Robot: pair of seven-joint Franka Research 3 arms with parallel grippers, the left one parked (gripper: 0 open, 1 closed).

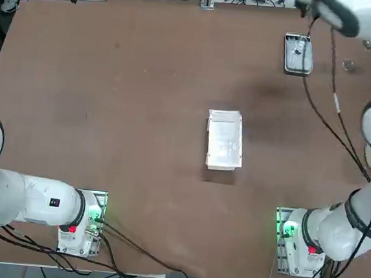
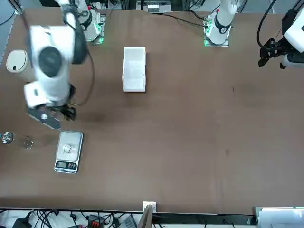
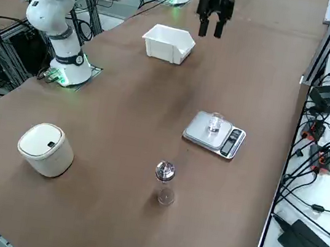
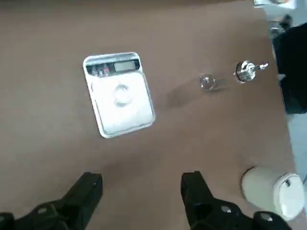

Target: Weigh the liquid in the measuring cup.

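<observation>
One tiny transparent glass measuring cup (image 3: 215,123) sits on the steel platform of the small silver digital scale (image 3: 215,134) — we see it as a faint clear ring on the pan from the wrist camera too (image 4: 121,93). Our right gripper (image 4: 141,189) hangs above the brown table (image 3: 119,135), well apart from the scale, its two black fingers (image 4: 86,191) spread wide with nothing between them. Just beside the scale stands a clear glass shaker with a metal top, upright on the tabletop. Near the table's edge stands a white rounded canister (image 3: 45,148) — upright, lid on. At the middle of the table we have the white rectangular tray (image 1: 224,140), well apart from the scale.
</observation>
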